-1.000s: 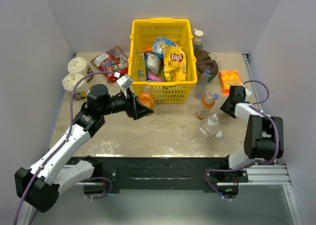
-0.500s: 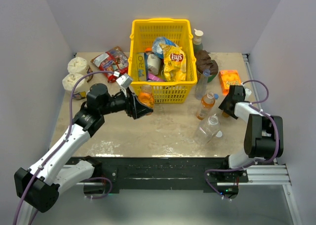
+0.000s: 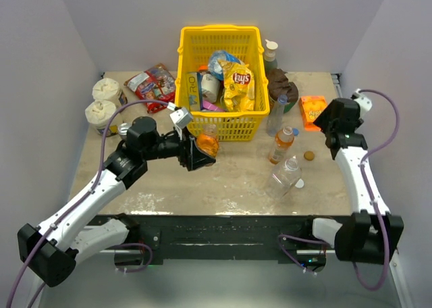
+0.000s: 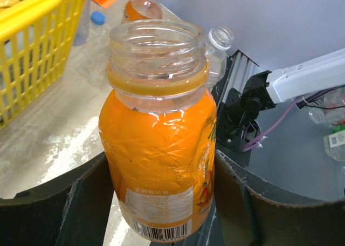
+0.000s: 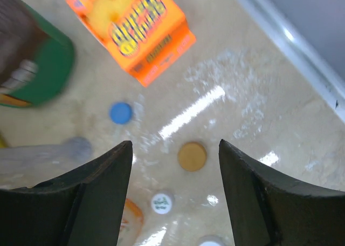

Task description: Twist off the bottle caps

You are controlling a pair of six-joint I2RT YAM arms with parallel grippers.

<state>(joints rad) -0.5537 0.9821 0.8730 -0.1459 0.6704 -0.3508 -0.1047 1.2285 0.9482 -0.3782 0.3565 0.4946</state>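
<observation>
My left gripper [image 3: 202,149] is shut on the small orange juice bottle [image 4: 159,149] and holds it above the table just in front of the basket. The bottle's neck is bare, with no cap. My right gripper [image 5: 175,149] hangs open over the table's right side with nothing between its fingers. An orange cap [image 5: 192,156] lies on the table straight below the gap. A blue cap [image 5: 121,113] and a white cap [image 5: 161,203] lie close by. The tall orange-label bottle [image 3: 281,146] and a clear bottle [image 3: 275,115] stand nearby; another clear bottle [image 3: 285,176] stands upright too.
A yellow basket [image 3: 223,127] full of snacks stands at the back centre. An orange box [image 3: 314,109] and a dark can [image 3: 283,90] sit at the back right. Two white tubs [image 3: 101,100] and a snack packet [image 3: 152,82] are at the back left.
My right gripper has opened, risen off the table and swung back to the right, and the orange cap now shows on the table. My left arm has shifted a little right with the juice bottle.
</observation>
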